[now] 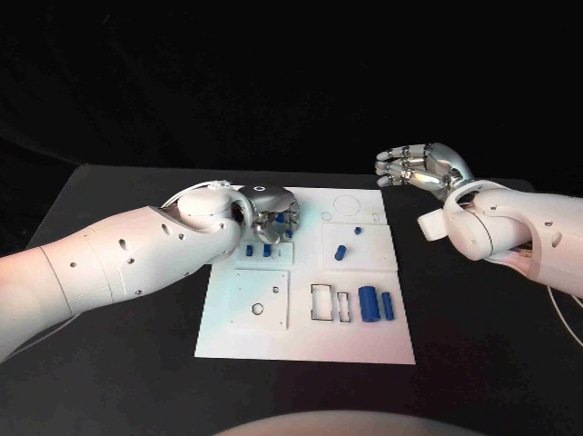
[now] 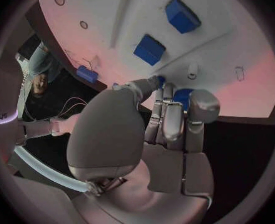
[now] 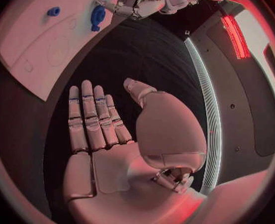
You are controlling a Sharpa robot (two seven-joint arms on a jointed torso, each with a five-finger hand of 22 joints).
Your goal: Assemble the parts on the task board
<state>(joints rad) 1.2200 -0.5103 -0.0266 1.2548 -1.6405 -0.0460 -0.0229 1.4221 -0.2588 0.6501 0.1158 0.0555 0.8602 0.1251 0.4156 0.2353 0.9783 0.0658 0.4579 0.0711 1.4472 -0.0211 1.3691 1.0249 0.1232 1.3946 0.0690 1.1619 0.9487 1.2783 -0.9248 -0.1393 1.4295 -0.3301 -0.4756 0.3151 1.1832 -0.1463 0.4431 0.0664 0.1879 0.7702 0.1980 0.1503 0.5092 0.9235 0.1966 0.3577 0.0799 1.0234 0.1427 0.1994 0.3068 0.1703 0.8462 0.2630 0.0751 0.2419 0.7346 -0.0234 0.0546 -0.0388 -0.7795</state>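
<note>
A: Where's the left robot hand (image 1: pixel 268 211)?

B: Down at the board's (image 1: pixel 272 336) far left corner, fingers curled over a small blue part (image 2: pixel 182 95). It looks pinched between thumb and fingers, though the palm hides much of the contact.

A: And the right robot hand (image 1: pixel 424 168)?

B: Off the board, over the bare tabletop (image 1: pixel 475 318) beyond its far right corner, fingers straight and apart, holding nothing.

A: The other parts?

B: Two blue cylinders (image 1: pixel 368 302) lie near the board's right edge, smaller pieces (image 1: pixel 341 251) mid-board.

A: Advice for this step?

B: Probably: keep the pinch firm, lift straight, keep the part upright, and line it up over its recess before pressing. Keep the right one clear.
</note>
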